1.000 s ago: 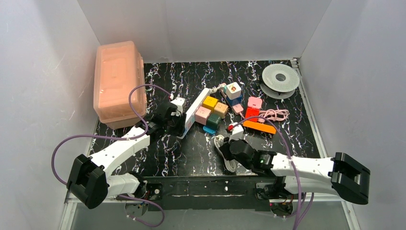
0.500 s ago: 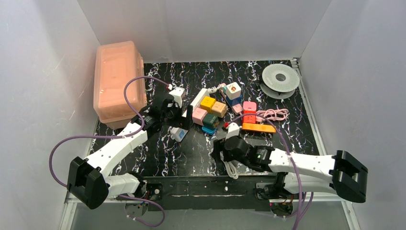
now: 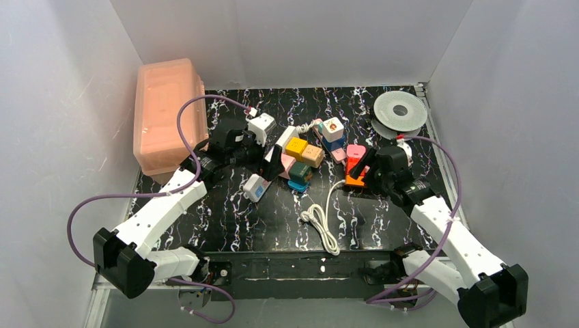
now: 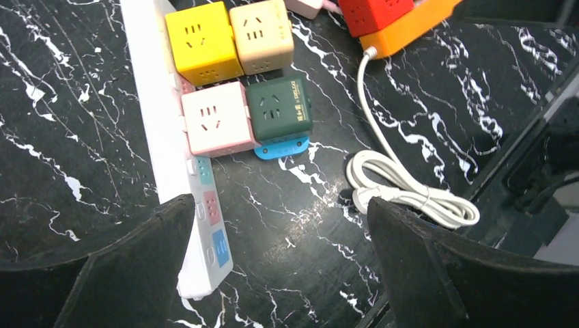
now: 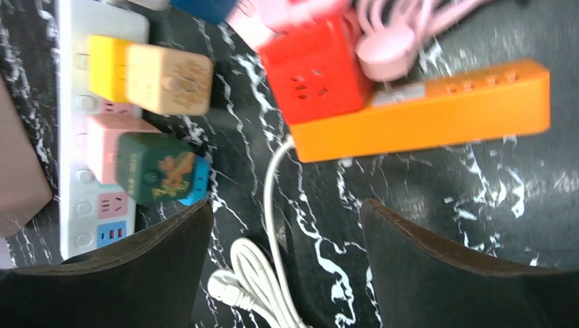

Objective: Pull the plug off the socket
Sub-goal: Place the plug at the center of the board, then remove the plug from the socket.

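— Left gripper [image 4: 276,205]: fingers spread wide, nothing between them, nothing clamped. It hovers over the near half of the socket [image 4: 153,102].
— Socket position?
— Left of centre on the counter [image 3: 225,212], long axis running near-left to far-right. Its near end, with bare pink and blue outlet faces, lies just inside the left finger in the wrist view. Cube plugs sit in a block along its right side. The pink cube [image 4: 217,119] is seated against the strip, just beyond the fingertips.
— Right gripper [image 5: 281,205]?
— Also spread wide, empty. It hangs over the orange block [image 5: 423,116], with a loose white cord [image 4: 416,199] on the near side, right of the socket and apart from it.
— Which arm for the pull?
— Judgement: left is nearer the strip. Which plug is meant, and whether the pull is still to come or already done, I cannot tell.
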